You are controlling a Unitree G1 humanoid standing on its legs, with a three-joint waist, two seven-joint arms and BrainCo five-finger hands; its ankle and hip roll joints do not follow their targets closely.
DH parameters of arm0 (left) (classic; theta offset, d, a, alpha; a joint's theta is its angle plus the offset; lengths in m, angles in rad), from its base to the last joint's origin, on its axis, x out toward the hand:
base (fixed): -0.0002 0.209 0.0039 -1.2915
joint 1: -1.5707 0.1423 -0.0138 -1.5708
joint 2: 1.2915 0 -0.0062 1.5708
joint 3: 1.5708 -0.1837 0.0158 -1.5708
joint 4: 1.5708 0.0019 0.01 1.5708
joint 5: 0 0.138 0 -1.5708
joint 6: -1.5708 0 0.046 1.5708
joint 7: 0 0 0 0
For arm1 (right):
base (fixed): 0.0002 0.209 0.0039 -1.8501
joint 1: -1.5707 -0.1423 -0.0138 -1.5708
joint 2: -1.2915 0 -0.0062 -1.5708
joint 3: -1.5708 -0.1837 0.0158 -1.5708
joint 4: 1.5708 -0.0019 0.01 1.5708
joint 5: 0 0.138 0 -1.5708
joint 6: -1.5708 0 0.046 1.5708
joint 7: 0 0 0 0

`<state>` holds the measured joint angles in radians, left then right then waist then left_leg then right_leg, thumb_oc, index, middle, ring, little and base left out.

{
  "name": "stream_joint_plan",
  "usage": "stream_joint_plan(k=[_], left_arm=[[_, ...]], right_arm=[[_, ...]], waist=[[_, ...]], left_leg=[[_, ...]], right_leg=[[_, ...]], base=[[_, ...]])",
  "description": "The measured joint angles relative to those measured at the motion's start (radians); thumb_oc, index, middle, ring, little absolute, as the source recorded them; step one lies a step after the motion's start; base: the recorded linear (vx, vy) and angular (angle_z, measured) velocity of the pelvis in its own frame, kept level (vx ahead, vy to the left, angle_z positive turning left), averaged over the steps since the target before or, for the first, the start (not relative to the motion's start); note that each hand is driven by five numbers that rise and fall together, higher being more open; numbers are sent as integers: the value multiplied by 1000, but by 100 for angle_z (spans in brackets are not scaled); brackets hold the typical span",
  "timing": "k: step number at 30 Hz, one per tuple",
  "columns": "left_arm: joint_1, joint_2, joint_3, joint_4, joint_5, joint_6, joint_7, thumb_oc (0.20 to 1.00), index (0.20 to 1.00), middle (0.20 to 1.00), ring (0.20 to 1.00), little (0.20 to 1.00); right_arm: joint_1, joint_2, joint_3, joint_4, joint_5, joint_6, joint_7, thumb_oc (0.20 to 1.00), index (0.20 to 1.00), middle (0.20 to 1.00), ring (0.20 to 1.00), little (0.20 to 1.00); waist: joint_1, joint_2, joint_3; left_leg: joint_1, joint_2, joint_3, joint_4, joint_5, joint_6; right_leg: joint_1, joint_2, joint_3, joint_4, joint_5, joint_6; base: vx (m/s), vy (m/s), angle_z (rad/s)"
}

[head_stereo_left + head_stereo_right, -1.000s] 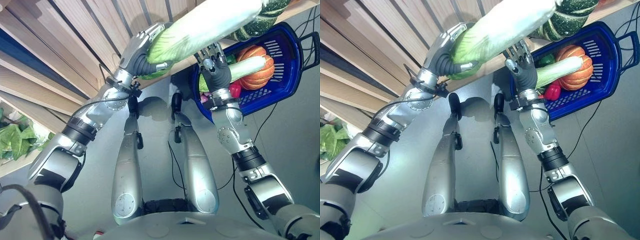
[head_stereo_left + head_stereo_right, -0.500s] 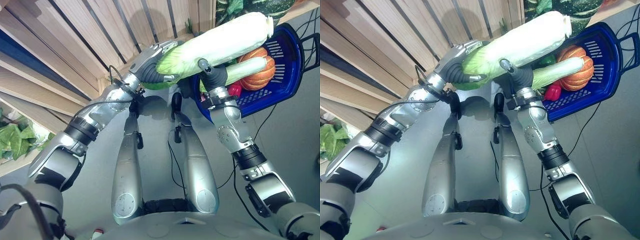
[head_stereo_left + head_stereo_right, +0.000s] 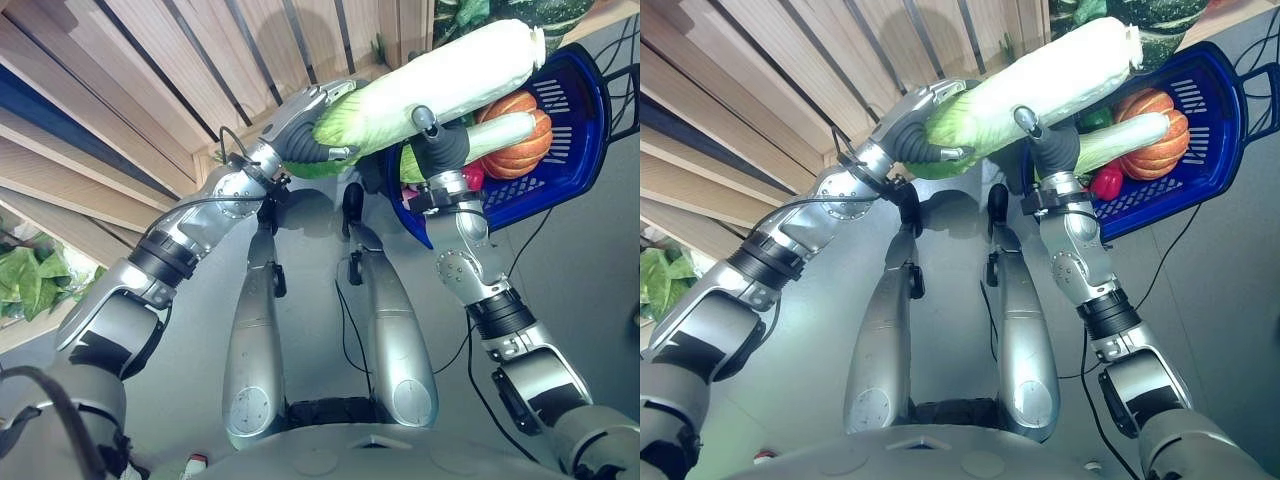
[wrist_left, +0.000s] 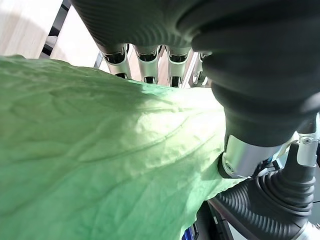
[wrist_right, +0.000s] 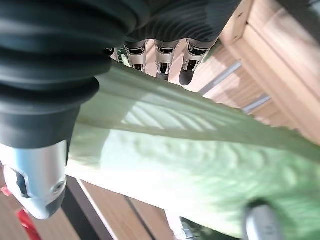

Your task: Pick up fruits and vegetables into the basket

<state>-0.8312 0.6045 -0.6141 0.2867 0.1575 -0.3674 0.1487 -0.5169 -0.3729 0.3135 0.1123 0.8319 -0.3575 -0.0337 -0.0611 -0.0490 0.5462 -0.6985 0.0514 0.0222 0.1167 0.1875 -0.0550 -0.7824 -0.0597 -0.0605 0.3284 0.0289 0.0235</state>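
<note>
wooden slatted wall (image 3: 120, 90): pale planks with dark gaps, running diagonally behind the work area | grey floor (image 3: 590, 240): smooth, bare patch at the right | wooden shelf edge (image 3: 30, 330): lower left corner (partly cut off)

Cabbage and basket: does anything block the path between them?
Nothing visible blocks it. The left robot hand holds the cabbage just above the basket. A pumpkin and another cabbage already fill much of it, leaving limited space.
</note>
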Motion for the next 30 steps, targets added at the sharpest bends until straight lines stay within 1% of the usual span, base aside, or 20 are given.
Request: stream_joint_plan(k=[3, 4, 5, 12, 18, 19, 20, 24, 28, 30], left_arm=[[0, 0, 0, 0, 0, 6, -6, 200, 200, 200, 200, 200], [1, 0, 0, 0, 0, 11, -7, 200, 200, 200, 200, 200], [1, 0, 0, 0, 0, 16, -8, 200, 200, 200, 200, 200], [5, -1, 2, -11, -1, 16, -12, 200, 200, 200, 200, 200], [7, 0, 1, -33, -1, 40, -21, 200, 200, 200, 200, 200], [7, 0, 1, -37, 0, 44, -21, 479, 479, 479, 479, 479], [7, -1, 1, -37, 0, 47, -21, 1000, 1000, 1000, 1000, 1000], [8, 1, -2, -37, 4, 74, -16, 1000, 1000, 1000, 1000, 1000], [29, -3, -9, -38, 53, 103, 77, 1000, 1000, 1000, 1000, 1000], [43, -5, -8, -38, 83, 103, 132, 1000, 1000, 1000, 1000, 1000]], right_arm=[[0, 1, -11, -1, 32, -8, 11, 1000, 1000, 1000, 1000, 1000], [1, 2, -16, -1, 36, -8, 16, 912, 912, 912, 912, 912], [3, 2, -22, -6, 52, -8, 22, 200, 200, 200, 200, 200], [5, 2, -32, -27, 53, -9, 22, 200, 200, 200, 200, 200], [8, 2, -34, -27, 54, -9, 22, 200, 200, 200, 200, 200], [7, 2, -34, -27, 54, -9, 22, 200, 200, 200, 200, 200], [7, 1, -34, -27, 54, -9, 22, 200, 200, 200, 200, 200], [3, -1, -24, -29, 53, -9, 29, 200, 200, 200, 200, 200], [4, 1, -11, -39, 52, -8, 38, 200, 200, 200, 200, 200], [4, 1, -11, -39, 52, -9, 38, 200, 200, 200, 200, 200]], waist=[[0, 0, 0], [1, 0, 0], [1, 0, 0], [2, 0, 0], [3, 0, 0], [2, 0, 0], [3, 0, 0], [3, 0, 0], [4, 0, 0], [5, 0, 0]], left_leg=[[0, 0, 0, 0, 0, 0], [0, 0, 0, 0, -1, -2], [0, 0, 0, 0, 0, 0], [-3, 0, 0, 0, 0, 0], [-8, 0, 1, 0, 0, 0], [-8, 0, 1, 0, 0, 0], [-8, 0, 1, 0, 0, 0], [-8, 0, 0, 0, 0, 0], [-7, 0, 0, 0, 1, 0], [-7, 0, 0, 0, 2, 0]], right_leg=[[0, 0, 0, 0, 0, 0], [0, 0, 0, 0, -1, 1], [0, 0, 0, 0, -1, 1], [-2, 0, -1, 0, -1, 1], [-8, -1, -1, 2, -1, 1], [-8, 0, -1, 2, -1, 1], [-8, 0, -1, 2, -1, 1], [-8, -1, -2, 3, -1, 1], [-7, 0, -2, 4, -1, 1], [-7, -1, -2, 4, -1, 1]], base=[[0, 0, 0], [0, 0, 0], [0, 0, 0], [0, 0, 0], [0, 0, 0], [0, 0, 0], [0, 0, 0], [0, 0, 0], [0, 0, 0], [0, 0, 0]])
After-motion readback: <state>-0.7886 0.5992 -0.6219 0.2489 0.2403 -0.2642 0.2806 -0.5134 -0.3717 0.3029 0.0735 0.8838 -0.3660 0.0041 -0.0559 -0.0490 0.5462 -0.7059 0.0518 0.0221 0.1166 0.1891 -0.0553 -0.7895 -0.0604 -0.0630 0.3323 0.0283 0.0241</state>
